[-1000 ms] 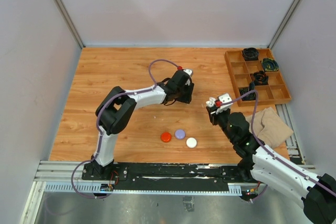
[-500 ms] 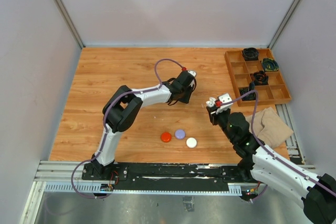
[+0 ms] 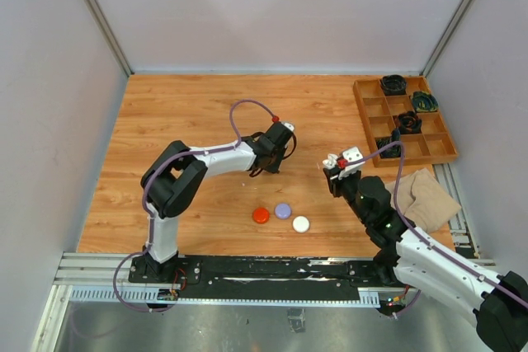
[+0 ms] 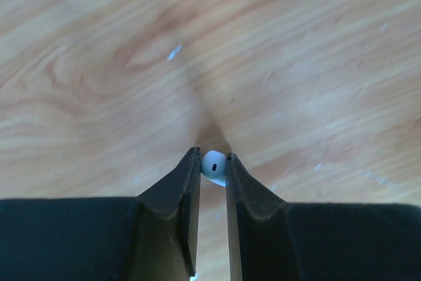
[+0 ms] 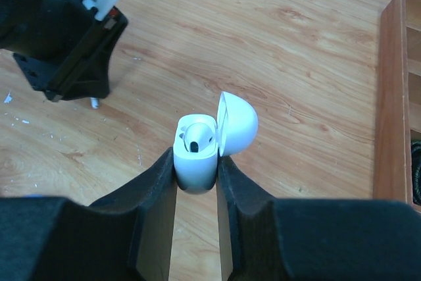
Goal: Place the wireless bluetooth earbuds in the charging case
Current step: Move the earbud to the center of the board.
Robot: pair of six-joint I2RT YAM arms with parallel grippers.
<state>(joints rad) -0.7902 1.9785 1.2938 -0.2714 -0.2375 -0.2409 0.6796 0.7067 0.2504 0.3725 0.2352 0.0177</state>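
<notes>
A white earbud (image 4: 213, 163) sits pinched between the tips of my left gripper (image 4: 213, 156), just above the wooden table. From above, that gripper (image 3: 262, 166) points down at the table's middle. My right gripper (image 5: 196, 156) is shut on the white charging case (image 5: 195, 162), which stands upright with its lid (image 5: 237, 123) flipped open to the right. A second white earbud (image 5: 197, 137) rests in one of the case's slots. The left gripper (image 5: 89, 90) also shows at the upper left of the right wrist view, apart from the case.
A red puck (image 3: 261, 215), a lilac puck (image 3: 283, 210) and a white puck (image 3: 301, 223) lie in a row near the front. A wooden compartment tray (image 3: 412, 159) with coiled cables stands at the back right, a tan cloth (image 3: 425, 195) just in front of it.
The left gripper's jaws have closed onto the white earbud, and the left arm has shifted a little leftward and nearer. The right arm has held still with the case.
</notes>
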